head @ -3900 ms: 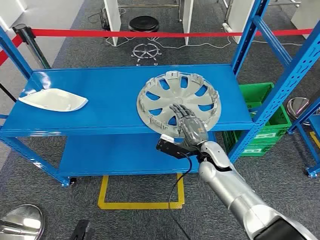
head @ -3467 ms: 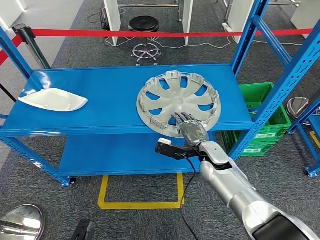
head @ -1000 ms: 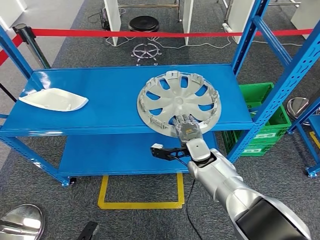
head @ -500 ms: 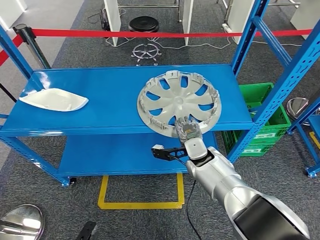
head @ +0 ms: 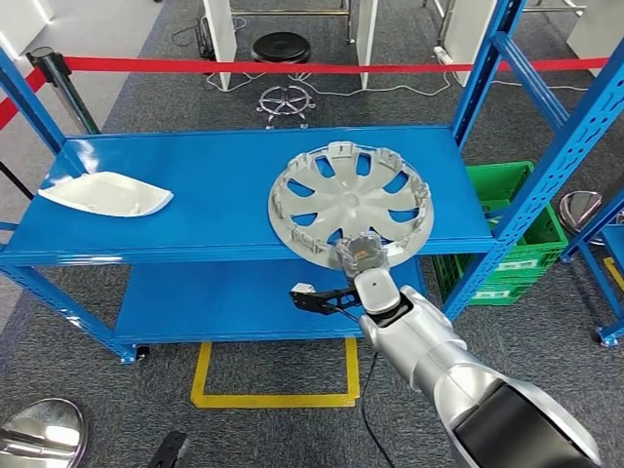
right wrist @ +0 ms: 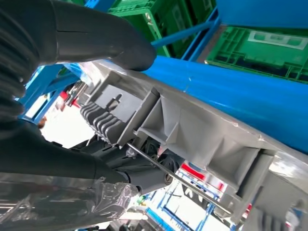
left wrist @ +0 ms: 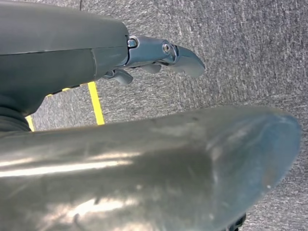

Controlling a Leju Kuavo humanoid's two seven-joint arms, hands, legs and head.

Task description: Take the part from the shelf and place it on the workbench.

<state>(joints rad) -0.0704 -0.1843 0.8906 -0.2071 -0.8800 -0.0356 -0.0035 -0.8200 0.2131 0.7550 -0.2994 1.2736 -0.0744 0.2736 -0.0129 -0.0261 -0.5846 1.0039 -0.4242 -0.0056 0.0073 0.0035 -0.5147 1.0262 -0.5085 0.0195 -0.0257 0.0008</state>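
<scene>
- Since the earliest frame, the right hand [head: 361,255] has drawn back from the spokes of the wheel cover [head: 350,202] to its near rim, where its fingers now clamp that edge; the cover itself has barely shifted on the upper shelf [head: 206,205].
- In the right wrist view the thick thumb [right wrist: 105,41] lies over the grey ribbed rim of the cover and the darker fingers [right wrist: 54,163] sit under it, so the hand is clamped on the rim.
- One wheel cover lies on the right part of the upper shelf, inner side up, its near edge overhanging the shelf's front edge.
- One white curved panel [head: 105,193] rests near the shelf's left end, well apart from the cover.
- A stack of green crates [head: 515,210] stands on the floor just beyond the shelf's right end, behind the blue upright [head: 548,161]; what it holds I cannot tell.
- A lower shelf [head: 235,302] sits beneath the upper one.
- Grey carpet surrounds the shelf, with a yellow floor outline [head: 276,398] in front of it and a red barrier tape [head: 257,66] stretched behind it.
- Behind the tape stand one black round stool [head: 280,46] and one chrome star base [head: 286,99].
- The left hand [left wrist: 160,53] hangs over the carpet, its fingers extended and holding nothing.
</scene>
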